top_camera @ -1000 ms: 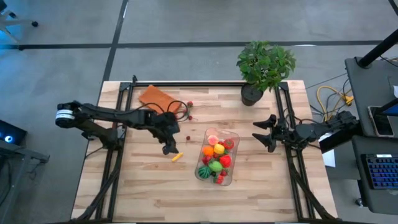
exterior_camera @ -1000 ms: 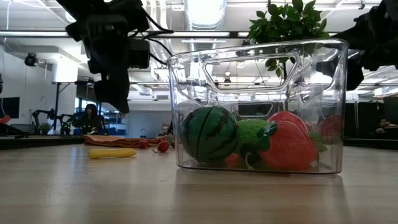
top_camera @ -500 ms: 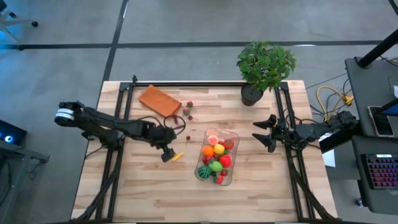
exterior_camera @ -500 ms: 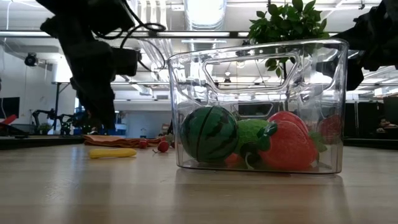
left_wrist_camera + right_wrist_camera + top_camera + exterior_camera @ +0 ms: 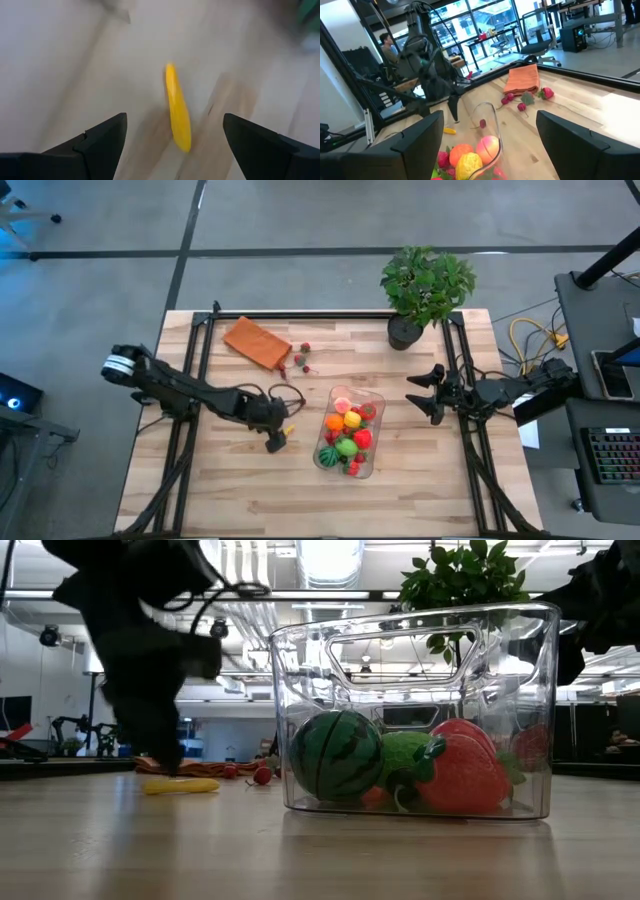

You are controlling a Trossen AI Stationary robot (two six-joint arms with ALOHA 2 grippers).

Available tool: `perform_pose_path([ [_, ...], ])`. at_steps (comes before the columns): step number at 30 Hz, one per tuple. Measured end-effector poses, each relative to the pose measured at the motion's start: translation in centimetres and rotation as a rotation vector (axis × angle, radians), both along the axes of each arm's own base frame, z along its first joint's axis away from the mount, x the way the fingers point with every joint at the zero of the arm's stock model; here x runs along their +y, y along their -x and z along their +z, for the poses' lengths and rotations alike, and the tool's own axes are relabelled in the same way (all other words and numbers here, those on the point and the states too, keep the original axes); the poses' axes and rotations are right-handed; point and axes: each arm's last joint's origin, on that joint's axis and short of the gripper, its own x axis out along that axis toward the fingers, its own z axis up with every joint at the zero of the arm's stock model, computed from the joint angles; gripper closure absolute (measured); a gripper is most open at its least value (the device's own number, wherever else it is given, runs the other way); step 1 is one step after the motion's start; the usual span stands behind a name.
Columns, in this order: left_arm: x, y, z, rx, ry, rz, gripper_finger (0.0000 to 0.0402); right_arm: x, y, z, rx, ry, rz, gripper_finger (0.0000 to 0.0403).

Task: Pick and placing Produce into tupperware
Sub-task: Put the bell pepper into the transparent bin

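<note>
Now the left claw (image 5: 172,150) is spread wide over a yellow banana (image 5: 177,107), untouched between its fingers, near the tabletop (image 5: 230,490) middle. The tupperware (image 5: 350,432), part-filled with produce, stands beside it. The right claw (image 5: 420,393) is held open by the right edge.

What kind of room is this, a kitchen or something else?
Probably a robotics lab or workshop, not a kitchen. Two dark robot arms are mounted at a pale wooden table; the room beyond shows desks with office chairs and large windows, and a computer keyboard sits beside the table.
</note>
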Motion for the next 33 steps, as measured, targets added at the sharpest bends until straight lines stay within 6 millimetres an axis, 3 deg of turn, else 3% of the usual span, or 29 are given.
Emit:
perform_pose_path([
  [3,-0.7,-0.4,-1.1,0.053,-0.006,-0.002,0.0086,0.0,0.0,0.0,-0.001,-0.001,0.0,0.0091],
  [11,-2.1,-1.5,-0.8,0.015,-0.123,0.0,0.0086,0.0,0.0,0.0,0.0,-0.001,0.0,0.0095],
  [15,-2.3,-1.4,-1.7,0.044,-0.197,-0.031,0.0099,0.0,0.0,0.0,0.0,-0.001,0.0,0.0099],
  [33,-2.9,-1.6,-1.9,0.036,-0.277,-0.215,0.027,0.0,0.0,0.0,0.0,-0.001,0.001,0.0099],
])
